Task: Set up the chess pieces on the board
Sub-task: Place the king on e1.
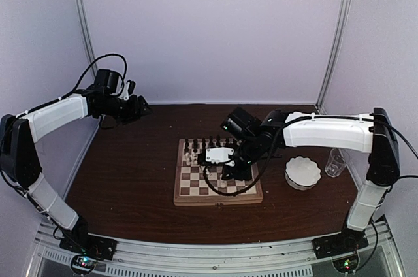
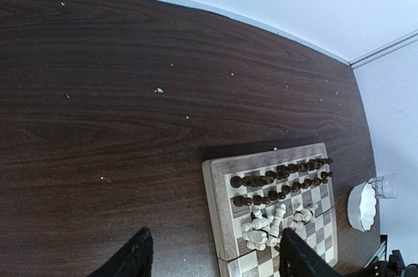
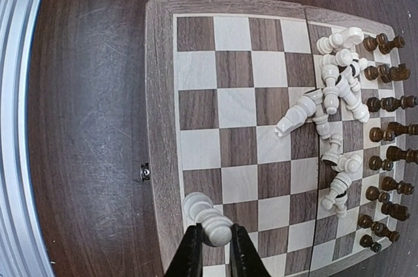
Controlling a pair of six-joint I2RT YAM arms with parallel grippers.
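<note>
Pinching a cream-white piece [image 3: 206, 221], right jaws clenched over the board [image 3: 160, 94] near its border (squares around it free). Other white pieces [image 3: 333, 104] lie heaped beside standing dark rows [image 3: 385, 102]. Left jaws spread wide, empty, high above open table [image 2: 98, 94].

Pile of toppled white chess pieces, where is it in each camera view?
Top external: white pile near centre, on the chessboard's upper left squares.
Left wrist: white pile, bottom right.
Right wrist: white pile, right of centre.
Shared landmark: the dark pieces' rows right beside it.
</note>
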